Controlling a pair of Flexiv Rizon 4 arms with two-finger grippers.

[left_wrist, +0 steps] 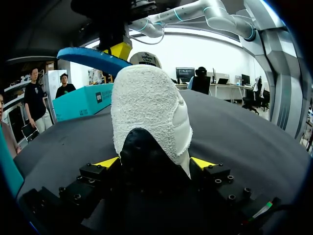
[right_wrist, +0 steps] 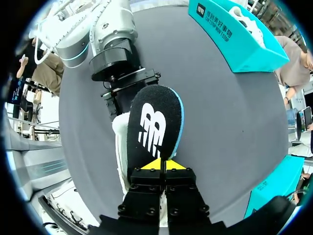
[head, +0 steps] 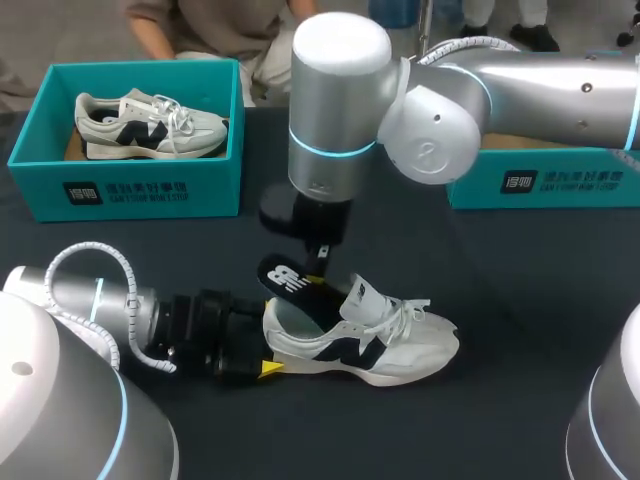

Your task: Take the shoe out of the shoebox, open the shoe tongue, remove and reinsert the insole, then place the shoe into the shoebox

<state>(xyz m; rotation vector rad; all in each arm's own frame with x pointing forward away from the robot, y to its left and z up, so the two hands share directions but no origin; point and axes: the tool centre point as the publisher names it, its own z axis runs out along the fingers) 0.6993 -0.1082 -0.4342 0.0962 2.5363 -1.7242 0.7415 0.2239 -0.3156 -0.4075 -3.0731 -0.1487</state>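
Note:
A white sneaker with navy trim (head: 385, 345) lies on its sole on the dark table, toe pointing right. My left gripper (head: 268, 352) comes in low from the left, with its fingers on both sides of the heel (left_wrist: 151, 112), shut on the shoe. From above, my right gripper (head: 320, 268) points down and is shut on the rim of a black insole (head: 288, 283). The insole (right_wrist: 155, 127) tilts over the shoe's opening, logo side up, and its blue underside (left_wrist: 93, 59) shows above the heel. The teal shoebox (head: 140, 185) stands at the back left.
A second white sneaker (head: 150, 125) lies inside the back-left shoebox. Another teal box (head: 540, 180) stands at the back right, under my right arm. A person sits just beyond the table's far edge.

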